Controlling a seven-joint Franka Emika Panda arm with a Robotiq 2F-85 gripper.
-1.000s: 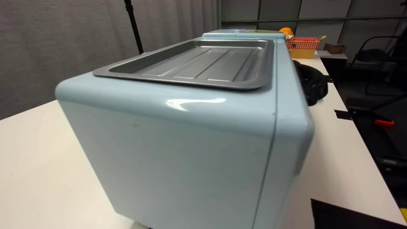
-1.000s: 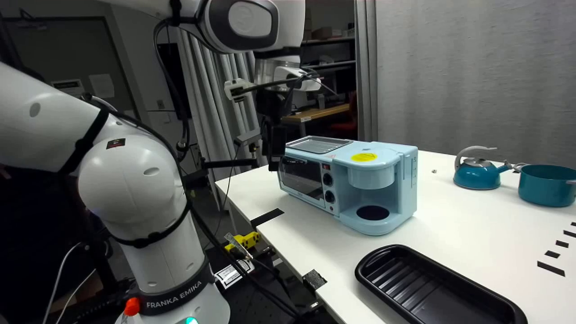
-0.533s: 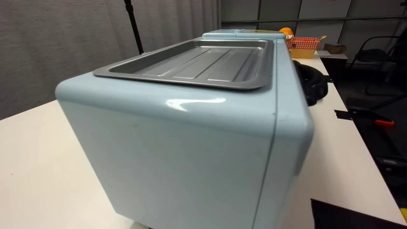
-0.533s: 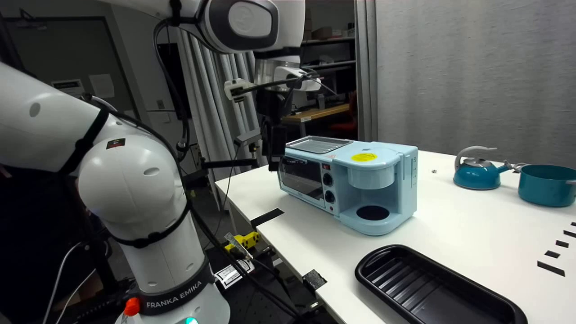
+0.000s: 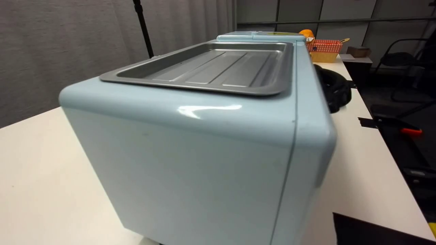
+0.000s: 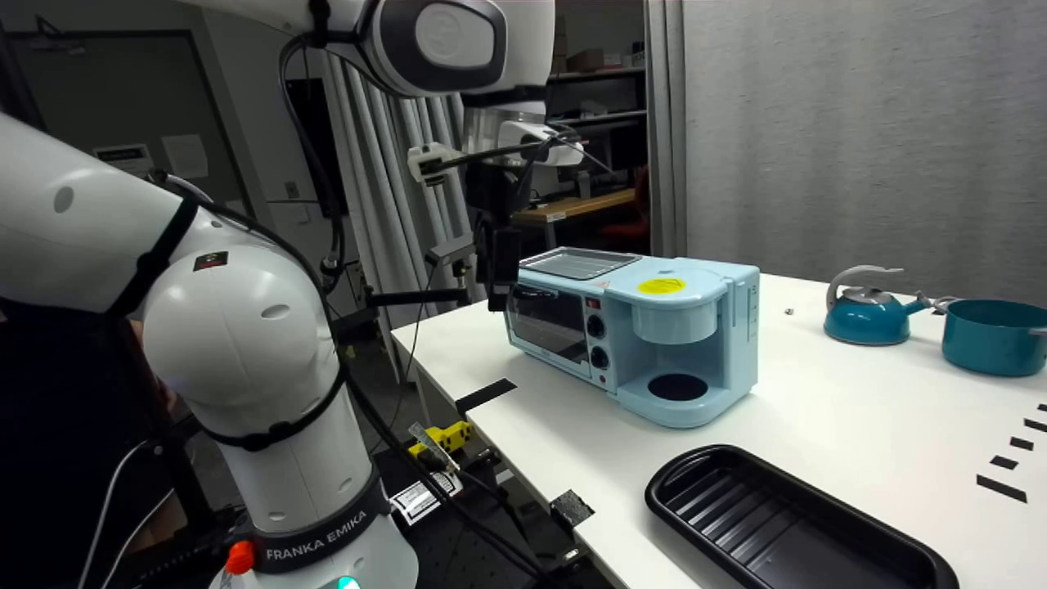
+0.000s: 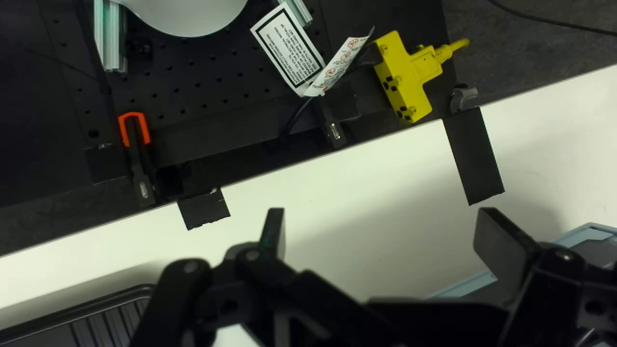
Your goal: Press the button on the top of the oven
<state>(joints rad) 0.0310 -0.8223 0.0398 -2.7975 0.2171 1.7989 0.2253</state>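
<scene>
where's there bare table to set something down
Free: white table between the oven, black pan and teal pot. Crowded: the kettle and pot, close together, and an oven edge, partly hidden by the end effector in the wrist view.

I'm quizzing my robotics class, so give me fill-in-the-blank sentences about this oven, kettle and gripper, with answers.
The front of the oven has ____ round black knobs.
The round sticker on top is ____.
The gripper is not shut but ____.
In an exterior view, the kettle appears to the ____ of the oven.

Missing words: two; yellow; open; right.
</scene>
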